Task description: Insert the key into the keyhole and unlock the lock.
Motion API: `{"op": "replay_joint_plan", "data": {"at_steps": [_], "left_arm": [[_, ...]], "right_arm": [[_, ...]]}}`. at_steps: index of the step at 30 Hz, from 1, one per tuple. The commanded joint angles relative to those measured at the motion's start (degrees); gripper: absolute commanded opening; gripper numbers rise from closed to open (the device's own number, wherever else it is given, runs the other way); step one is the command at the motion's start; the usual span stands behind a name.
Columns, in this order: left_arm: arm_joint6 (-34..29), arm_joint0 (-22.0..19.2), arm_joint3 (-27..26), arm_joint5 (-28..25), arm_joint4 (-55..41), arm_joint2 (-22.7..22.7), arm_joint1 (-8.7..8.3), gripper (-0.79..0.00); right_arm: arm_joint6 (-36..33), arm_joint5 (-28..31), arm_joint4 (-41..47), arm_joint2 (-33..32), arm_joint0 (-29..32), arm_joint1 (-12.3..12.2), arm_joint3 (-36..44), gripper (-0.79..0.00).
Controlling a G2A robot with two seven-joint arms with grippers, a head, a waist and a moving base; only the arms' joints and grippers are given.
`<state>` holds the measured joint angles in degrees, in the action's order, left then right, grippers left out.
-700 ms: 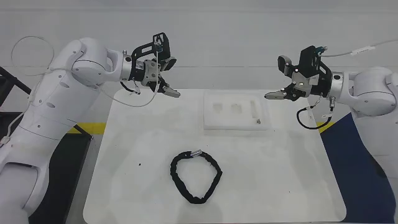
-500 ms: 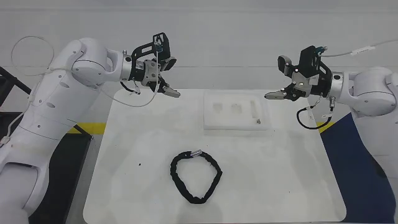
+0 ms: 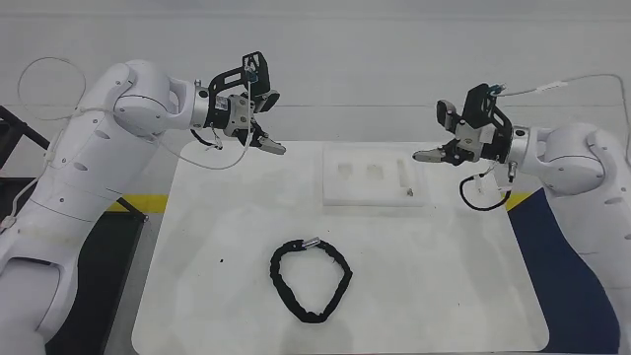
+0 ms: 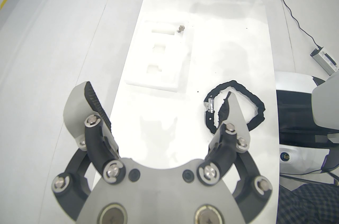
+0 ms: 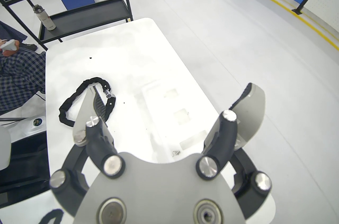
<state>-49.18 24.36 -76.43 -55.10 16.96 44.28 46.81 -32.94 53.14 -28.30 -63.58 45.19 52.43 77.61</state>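
The key [image 3: 406, 193] lies at the right end of the white foam tray [image 3: 370, 195] by the tabletop's [image 3: 444, 276] far edge, and the chain lock [image 3: 312, 244] is coiled midway toward the near edge. The right tool [image 3: 426, 155] hangs wide open and empty just off the tray's right end, probably staged to drop onto the key. The left tool [image 3: 271, 145], equally spread and empty, hovers over the far edge near the left corner, likely reserved for steadying the lock.
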Motion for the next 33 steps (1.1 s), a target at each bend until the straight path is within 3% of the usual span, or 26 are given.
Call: {"op": "replay_joint_plan", "data": {"at_steps": [1,13,22,33], "left_arm": [[0.0,0.0,0.0,0.0,0.0,0.0,0.0,0.0],[0.0,0.0,0.0,0.0,0.0,0.0,0.0,0.0],[0.0,0.0,0.0,0.0,0.0,0.0,0.0,0.0],[0.0,0.0,0.0,0.0,0.0,0.0,0.0,0.0]], "right_arm": [[0.6,-1.1,-0.8,1.3,-0.2,0.4,-1.8,0.0],[0.5,-9.9,-3.0,8.0,-0.6,2.6,-10.0,0.0],[-3.3,-25.1,-5.5,12.3,0.8,4.4,-11.7,0.0],[-10.7,-35.9,-2.9,17.2,-0.2,7.1,-12.7,0.0]]}}
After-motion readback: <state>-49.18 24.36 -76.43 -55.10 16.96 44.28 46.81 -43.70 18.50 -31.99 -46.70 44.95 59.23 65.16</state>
